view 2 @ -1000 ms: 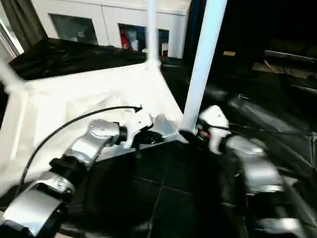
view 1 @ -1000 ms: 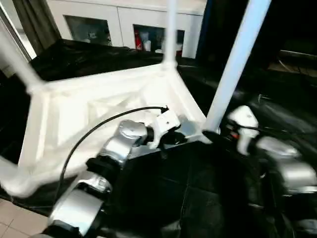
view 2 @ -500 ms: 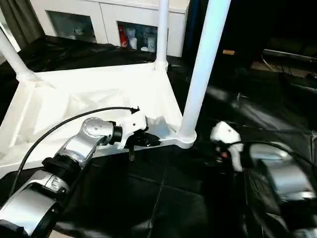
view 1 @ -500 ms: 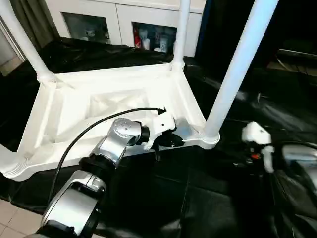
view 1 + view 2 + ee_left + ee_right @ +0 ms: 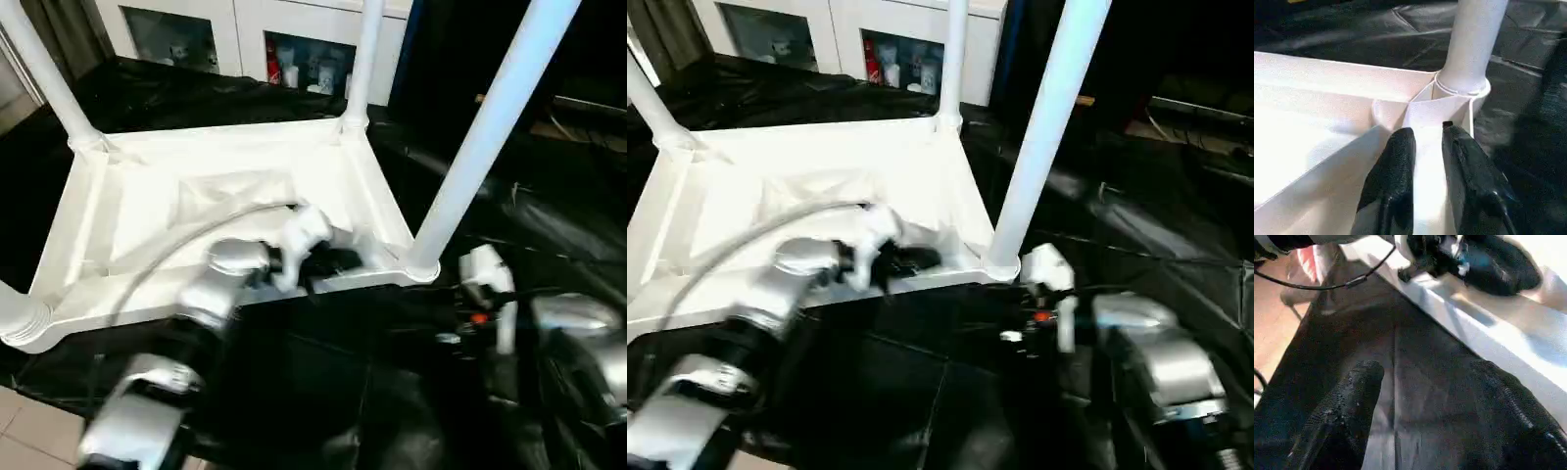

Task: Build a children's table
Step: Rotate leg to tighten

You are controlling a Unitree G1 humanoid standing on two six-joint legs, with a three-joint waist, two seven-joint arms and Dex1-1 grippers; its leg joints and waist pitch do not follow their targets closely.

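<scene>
The children's table [image 5: 225, 196] lies upside down on the black counter [image 5: 323, 392], legs up. The left claw [image 5: 1427, 147] straddles its near rim, jaws slightly parted, not clamped. The right claw [image 5: 1415, 396] hangs wide open, empty. A careless swing could knock the near-right leg [image 5: 470, 157] loose.

The two eye views look forward and down from the head over both forearms at the upturned tabletop [image 5: 196, 206] on the black-draped work table [image 5: 323, 392], the right eye's picture set slightly aside from the left's. The left wrist camera sits close, looking along the left gripper [image 5: 1427, 139] astride the tabletop's rim toward a corner leg [image 5: 1471, 44]. The right wrist camera looks along the right gripper [image 5: 1430, 377] over the black cloth, sharing that rim and the left gripper.
</scene>
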